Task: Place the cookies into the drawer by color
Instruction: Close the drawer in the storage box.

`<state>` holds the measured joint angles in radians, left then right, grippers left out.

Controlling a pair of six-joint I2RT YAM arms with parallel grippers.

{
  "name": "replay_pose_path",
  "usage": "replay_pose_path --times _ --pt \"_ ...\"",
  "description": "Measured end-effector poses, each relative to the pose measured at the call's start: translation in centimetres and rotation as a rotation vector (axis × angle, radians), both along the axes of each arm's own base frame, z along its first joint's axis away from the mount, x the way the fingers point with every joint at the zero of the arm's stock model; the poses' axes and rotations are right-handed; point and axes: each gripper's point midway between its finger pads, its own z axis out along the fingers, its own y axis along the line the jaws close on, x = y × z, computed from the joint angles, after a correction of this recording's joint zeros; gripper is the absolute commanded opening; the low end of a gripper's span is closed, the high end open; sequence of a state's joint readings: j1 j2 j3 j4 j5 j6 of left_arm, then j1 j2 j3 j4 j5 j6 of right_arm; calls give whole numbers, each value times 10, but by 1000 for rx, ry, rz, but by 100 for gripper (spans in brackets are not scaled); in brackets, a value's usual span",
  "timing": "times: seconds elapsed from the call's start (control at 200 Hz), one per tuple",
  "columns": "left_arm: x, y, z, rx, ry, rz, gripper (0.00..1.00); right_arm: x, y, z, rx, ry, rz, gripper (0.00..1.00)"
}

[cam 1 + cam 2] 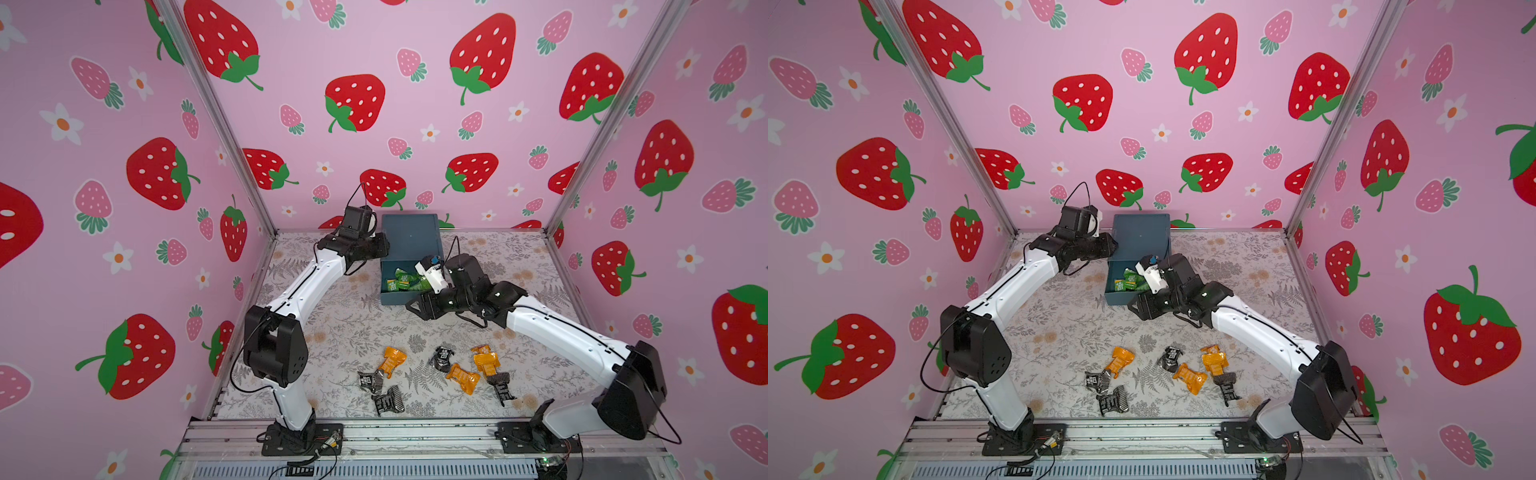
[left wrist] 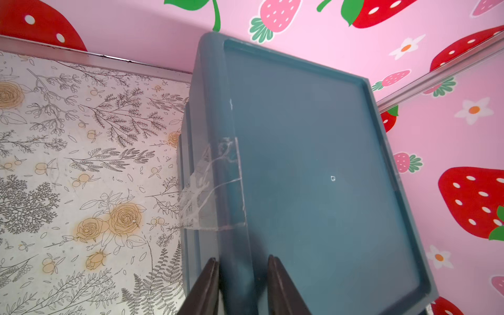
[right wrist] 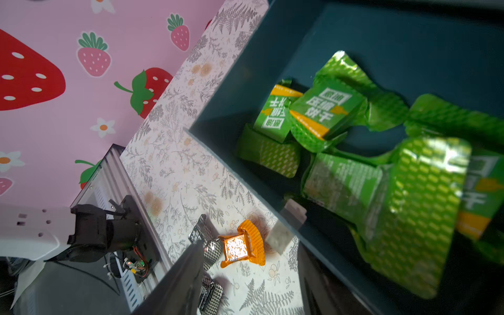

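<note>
The right gripper point(image 3: 251, 245) stood spread just outside the open drawer's point(image 3: 245, 81) front wall; green cookies point(image 3: 327, 109) lay inside. The left gripper point(image 2: 242, 259) straddled the cabinet's point(image 2: 313, 163) top edge, whether clamped I cannot tell.

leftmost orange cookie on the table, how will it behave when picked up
The orange cookie is probably light and crinkly: its flared ends should crumple. Its glossy wrapper may slip; the blocky middle seems safer. It lies flat, unlikely to roll, but may nudge the black cookie touching it.
</note>
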<state>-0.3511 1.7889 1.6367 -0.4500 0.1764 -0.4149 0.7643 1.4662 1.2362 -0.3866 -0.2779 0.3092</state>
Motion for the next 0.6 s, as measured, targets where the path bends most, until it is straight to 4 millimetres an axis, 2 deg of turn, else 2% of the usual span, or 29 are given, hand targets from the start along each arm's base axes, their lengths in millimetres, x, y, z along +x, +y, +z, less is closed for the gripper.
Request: replay_pose_path --times 0.595 --pt "-5 1 1 -16 -25 -5 30 76 20 -6 -150 -99 -79 60"
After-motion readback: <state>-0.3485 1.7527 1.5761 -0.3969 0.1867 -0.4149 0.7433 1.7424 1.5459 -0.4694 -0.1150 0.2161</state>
